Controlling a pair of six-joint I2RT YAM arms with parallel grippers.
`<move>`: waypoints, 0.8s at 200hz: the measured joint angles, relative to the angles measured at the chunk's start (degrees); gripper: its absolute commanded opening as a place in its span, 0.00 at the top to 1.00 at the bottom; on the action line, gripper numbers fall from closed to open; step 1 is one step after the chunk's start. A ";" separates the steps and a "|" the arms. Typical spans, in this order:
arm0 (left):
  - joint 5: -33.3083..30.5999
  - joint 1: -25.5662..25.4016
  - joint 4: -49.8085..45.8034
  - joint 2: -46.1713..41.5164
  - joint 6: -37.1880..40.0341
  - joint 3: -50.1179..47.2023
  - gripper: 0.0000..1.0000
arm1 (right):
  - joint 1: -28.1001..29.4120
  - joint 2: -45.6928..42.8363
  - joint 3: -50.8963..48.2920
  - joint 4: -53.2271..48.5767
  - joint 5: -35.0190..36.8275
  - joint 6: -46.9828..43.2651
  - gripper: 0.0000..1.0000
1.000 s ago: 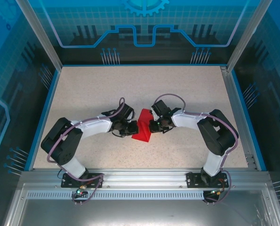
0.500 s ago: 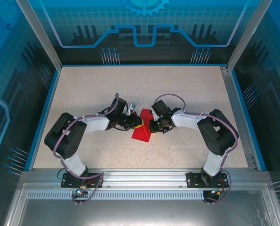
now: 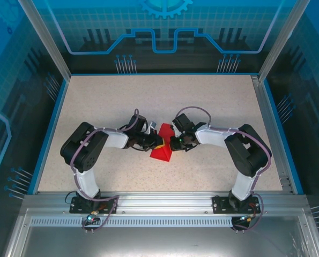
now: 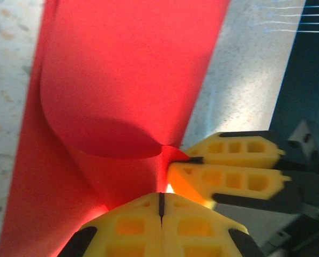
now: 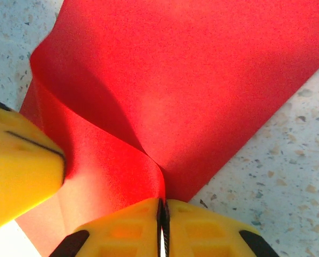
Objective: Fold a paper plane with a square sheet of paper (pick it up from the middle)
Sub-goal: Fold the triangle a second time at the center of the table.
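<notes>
Mid-fold, the left gripper is shut and the right gripper part open on the lifted red paper at the table's middle; next, I judge, the flap needs carrying over and creasing.

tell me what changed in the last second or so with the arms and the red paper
The left claw, shut, swept right over the red sheet of paper, up to the right claw. The sheet's far part still curls up between the two claws. The right claw stayed part open at the sheet in the same place, and the sheet's near end did not shift.
</notes>
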 measured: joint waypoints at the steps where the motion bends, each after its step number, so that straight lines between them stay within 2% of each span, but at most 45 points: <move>1: 0.00 0.00 0.00 0.07 0.00 0.00 0.98 | 0.00 -0.02 0.00 -0.02 0.00 0.00 0.88; 65: -0.20 0.02 0.20 2.12 0.42 0.02 0.99 | 0.02 0.00 0.13 -0.07 -0.09 0.17 0.83; 94: -0.20 0.02 1.01 2.36 0.50 -0.02 0.99 | 0.07 -0.09 0.61 -0.52 -0.04 0.76 0.77; 111: -0.20 0.00 1.25 2.38 0.68 -0.13 0.99 | 0.04 -0.83 0.63 -1.01 0.46 1.40 0.68; 130: -0.17 0.00 1.25 2.36 1.33 -0.15 0.99 | 0.00 -3.72 0.50 -2.12 1.64 2.19 0.64; 148: -0.17 0.00 1.25 2.36 1.68 -0.15 0.99 | -0.04 -7.82 -0.09 -2.19 1.88 2.84 0.66; 160: -0.17 0.00 1.25 2.36 1.70 -0.15 0.99 | -0.04 -10.38 -0.74 -1.62 1.20 3.54 0.72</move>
